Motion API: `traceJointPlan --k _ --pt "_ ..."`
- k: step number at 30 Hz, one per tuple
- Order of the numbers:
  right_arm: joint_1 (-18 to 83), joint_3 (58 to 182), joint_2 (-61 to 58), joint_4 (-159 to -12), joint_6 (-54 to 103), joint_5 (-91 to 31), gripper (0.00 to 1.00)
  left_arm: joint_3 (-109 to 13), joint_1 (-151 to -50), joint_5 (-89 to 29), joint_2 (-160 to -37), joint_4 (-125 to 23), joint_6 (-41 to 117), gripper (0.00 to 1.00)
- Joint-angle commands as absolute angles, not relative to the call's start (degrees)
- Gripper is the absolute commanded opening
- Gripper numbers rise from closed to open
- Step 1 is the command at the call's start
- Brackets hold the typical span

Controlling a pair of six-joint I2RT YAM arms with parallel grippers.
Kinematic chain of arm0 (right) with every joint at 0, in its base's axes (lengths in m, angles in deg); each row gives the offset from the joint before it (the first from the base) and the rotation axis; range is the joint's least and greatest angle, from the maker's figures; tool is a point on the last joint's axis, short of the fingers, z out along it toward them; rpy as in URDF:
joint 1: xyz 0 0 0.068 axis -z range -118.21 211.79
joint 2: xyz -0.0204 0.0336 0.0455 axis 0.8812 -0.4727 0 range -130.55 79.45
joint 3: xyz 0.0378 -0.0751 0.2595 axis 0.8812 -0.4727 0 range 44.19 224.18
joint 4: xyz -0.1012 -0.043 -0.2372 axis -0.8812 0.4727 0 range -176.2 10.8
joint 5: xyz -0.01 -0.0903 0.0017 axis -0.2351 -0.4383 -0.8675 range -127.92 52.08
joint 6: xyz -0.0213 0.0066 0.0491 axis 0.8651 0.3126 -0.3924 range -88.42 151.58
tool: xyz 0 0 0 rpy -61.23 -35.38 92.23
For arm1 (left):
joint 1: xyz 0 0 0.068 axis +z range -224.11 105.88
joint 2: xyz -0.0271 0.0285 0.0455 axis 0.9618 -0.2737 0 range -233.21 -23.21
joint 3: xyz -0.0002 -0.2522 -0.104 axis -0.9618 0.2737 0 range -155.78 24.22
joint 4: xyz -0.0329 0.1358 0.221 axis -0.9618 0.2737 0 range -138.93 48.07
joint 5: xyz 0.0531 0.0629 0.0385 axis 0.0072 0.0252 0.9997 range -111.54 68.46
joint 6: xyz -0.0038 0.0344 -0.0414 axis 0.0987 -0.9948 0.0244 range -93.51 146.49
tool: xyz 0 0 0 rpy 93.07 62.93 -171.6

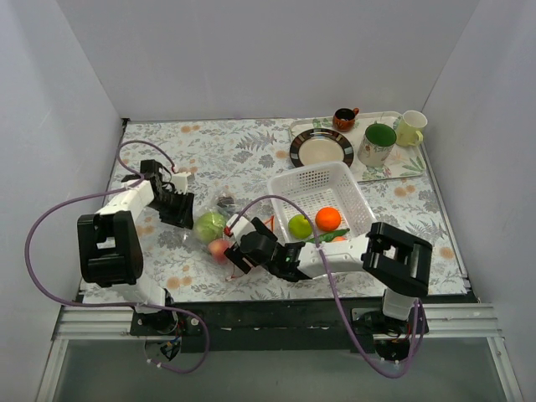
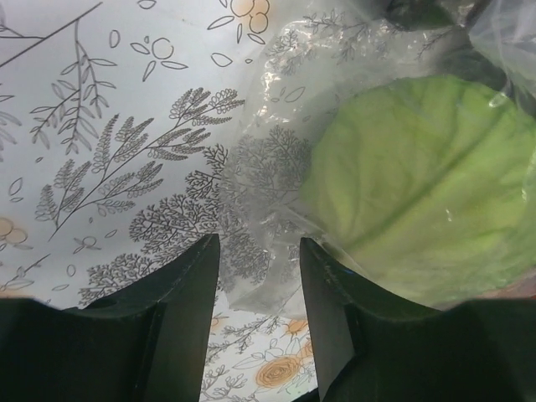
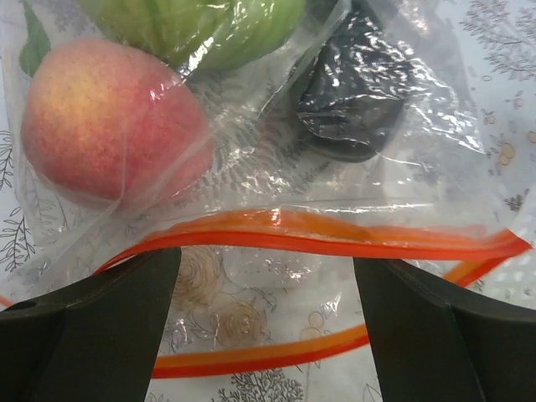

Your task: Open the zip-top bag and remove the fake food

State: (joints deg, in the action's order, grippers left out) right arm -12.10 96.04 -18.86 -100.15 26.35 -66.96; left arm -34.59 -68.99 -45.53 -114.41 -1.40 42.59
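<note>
The zip-top bag [image 1: 211,237] lies on the floral table, left of the basket. Its orange-red zip strip [image 3: 335,239] is parted into two bands, so the mouth gapes. Inside are a pink-red peach [image 3: 109,117], a large pale green cabbage [image 2: 427,184] and a small dark piece [image 3: 347,100]. My right gripper [image 3: 266,276] is open, its jaws straddling the bag mouth. My left gripper [image 2: 260,251] is open at the bag's far end, with a clear plastic corner between its jaws. A lime-green apple [image 1: 300,226], an orange ball [image 1: 328,219] and a dark green piece [image 1: 329,237] lie in the white basket [image 1: 314,180].
A tray [image 1: 381,172] at the back right carries a brown-rimmed plate [image 1: 322,147], a green-lined mug [image 1: 378,143], a pale yellow cup [image 1: 410,127] and a small brown cup [image 1: 344,117]. White walls close in the table on three sides.
</note>
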Motion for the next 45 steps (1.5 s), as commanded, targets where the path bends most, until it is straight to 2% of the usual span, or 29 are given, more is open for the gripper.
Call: traceJointPlan --k 1,5,7,10,12,23,32,45 --pt "-11.77 98.76 -23.20 -105.62 27.80 -62.62 0.91 -34.23 -70.77 -47.82 -115.58 -3.49 42.75 0.39" --pt "-11.77 98.77 -24.70 -107.11 27.54 -61.04 0.92 -34.58 -72.27 -48.26 -116.81 -3.31 43.36 0.23" --pt "-11.77 97.80 -24.27 -109.83 27.10 -59.81 0.94 -34.67 -72.88 -48.78 -116.99 -3.05 44.06 0.20" --pt "-11.86 94.64 -23.21 -116.83 27.36 -57.17 0.98 -34.93 -73.32 -50.19 -117.25 -2.26 44.77 0.12" --pt "-11.95 92.45 -22.60 -120.81 27.98 -55.42 0.98 -35.54 -73.32 -51.16 -117.08 -1.56 45.03 0.00" --pt "-11.95 97.00 -24.61 -128.91 27.98 -50.49 0.98 -39.42 -78.59 -55.64 -113.47 5.65 46.18 0.00" --pt "-11.95 99.73 -28.22 -127.95 26.84 -51.37 0.98 -33.09 -83.61 -53.54 -109.69 6.09 46.53 0.00" --pt "-11.86 103.68 -31.20 -125.57 29.55 -53.74 0.98 -34.23 -87.29 -55.64 -110.48 12.85 43.28 0.00"
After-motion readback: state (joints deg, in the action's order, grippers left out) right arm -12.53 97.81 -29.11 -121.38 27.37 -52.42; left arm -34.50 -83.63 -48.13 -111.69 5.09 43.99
